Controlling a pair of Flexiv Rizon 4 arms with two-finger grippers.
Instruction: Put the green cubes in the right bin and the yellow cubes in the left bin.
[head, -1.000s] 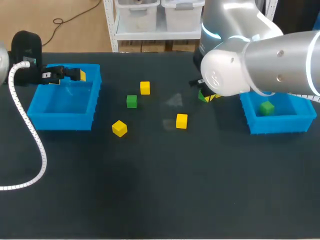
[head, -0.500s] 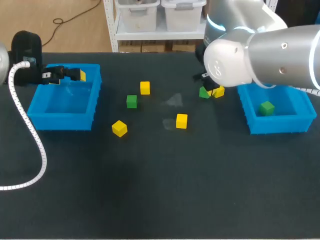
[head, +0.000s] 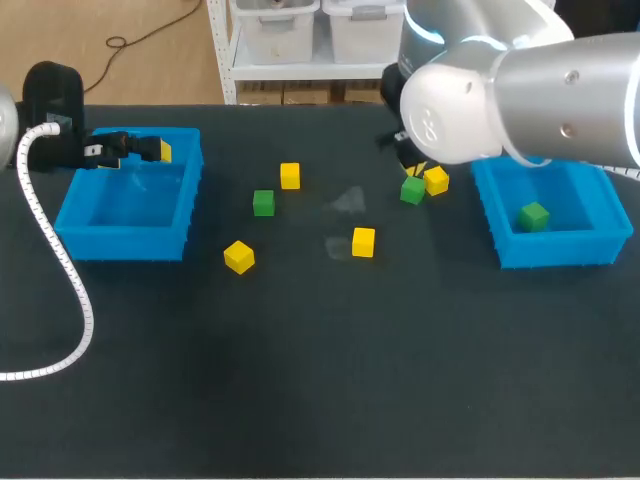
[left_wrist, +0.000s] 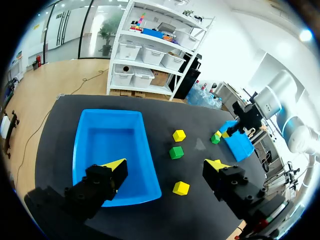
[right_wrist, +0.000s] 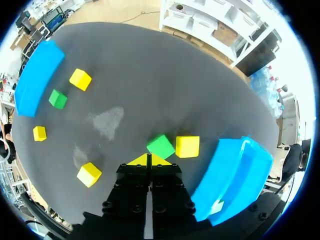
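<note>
Now: right claw closed on nothing, green cube at its tips

Your right claw (right_wrist: 149, 160) is pinched closed with nothing between its fingers. A green cube (right_wrist: 160, 146) lies on the table (head: 320, 380) just ahead of the tips. A yellow cube (right_wrist: 187, 146) sits right beside it, near the right bin (head: 555, 250). That bin holds a second green cube (head: 534, 215).

Your left claw (left_wrist: 165, 165) hangs over the left bin (left_wrist: 107, 145), fingers spread wide and gripping nothing.

Between the two bins you have four loose cubes, all apart from one another. A third green cube (head: 263, 203) lies with the back yellow cube (head: 290, 176) just behind it, the front yellow cube (head: 239, 256) nearer you, and the middle yellow cube (head: 363, 242) toward the centre.
</note>
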